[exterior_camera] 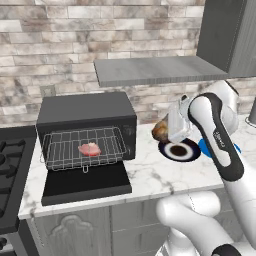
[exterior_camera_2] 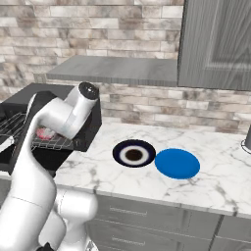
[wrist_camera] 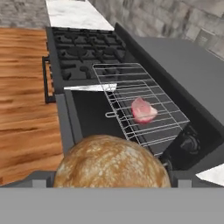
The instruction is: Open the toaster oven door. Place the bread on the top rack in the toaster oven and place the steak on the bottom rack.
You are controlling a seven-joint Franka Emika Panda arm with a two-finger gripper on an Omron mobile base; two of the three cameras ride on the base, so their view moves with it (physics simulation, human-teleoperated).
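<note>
The bread (exterior_camera: 160, 129), a round golden-brown bun, hangs in the air above a dark plate, with my gripper (exterior_camera: 169, 129) shut on it. In the hand view the bread (wrist_camera: 111, 162) sits between the fingers of the gripper (wrist_camera: 111, 178). To the left stands the black toaster oven (exterior_camera: 85, 111), and its door (exterior_camera: 86, 186) lies flat and open on the counter. The bottom rack (exterior_camera: 60, 152), with a loop at its front, is pulled out over the door. On it lies the pink steak (exterior_camera: 89, 149), also seen in the hand view (wrist_camera: 143, 110). The top rack is hidden.
A dark plate (exterior_camera: 179, 150) and a blue plate (exterior_camera_2: 177, 163) lie on the marble counter (exterior_camera: 150, 175) right of the oven. A gas stove (exterior_camera: 10, 165) adjoins the oven's left side. A grey shelf (exterior_camera: 155, 70) hangs above the counter.
</note>
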